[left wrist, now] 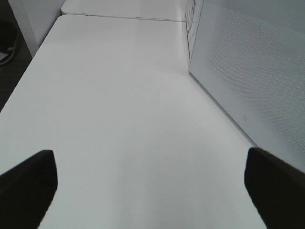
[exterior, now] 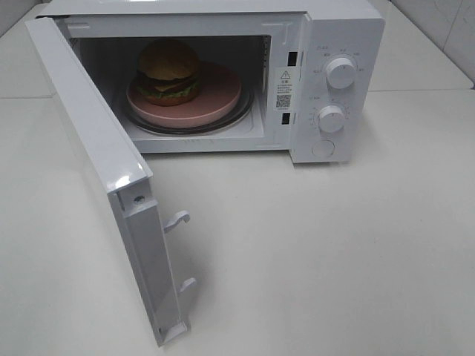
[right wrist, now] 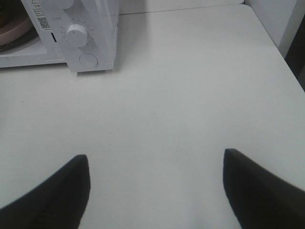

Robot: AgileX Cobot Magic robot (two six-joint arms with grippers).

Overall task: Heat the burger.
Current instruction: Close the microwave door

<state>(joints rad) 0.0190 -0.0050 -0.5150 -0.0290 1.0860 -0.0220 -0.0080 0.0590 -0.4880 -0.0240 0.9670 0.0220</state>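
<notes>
Left fingers (left wrist: 28, 186): spread wide, grasping nothing, above bare table (exterior: 334, 259) beside the outer face of the door. Right fingers (right wrist: 262, 186): also spread and empty, above the table in front of the control panel side. Neither arm shows in the exterior high view.

Door (exterior: 82, 141): swung fully open toward the camera, on the left of the microwave (exterior: 345, 30). Its two latch hooks (exterior: 177, 220) are exposed and engage nothing.

Cavity: the glass turntable (exterior: 249, 111) carries the pink plate (exterior: 219, 96). The burger (exterior: 169, 70) sits upright on the plate, toward its left rear part.

Control panel: upper knob (exterior: 341, 72), lower knob (exterior: 331, 118) and a round button (exterior: 323, 148) below them. Dial settings are too small to read.

Status, as judged: loading is complete, since the burger is inside on its plate. Remaining steps: swing the door shut until the hooks latch, then set the knobs to start heating. The left arm appears best placed for the door, the right arm for the knobs.
</notes>
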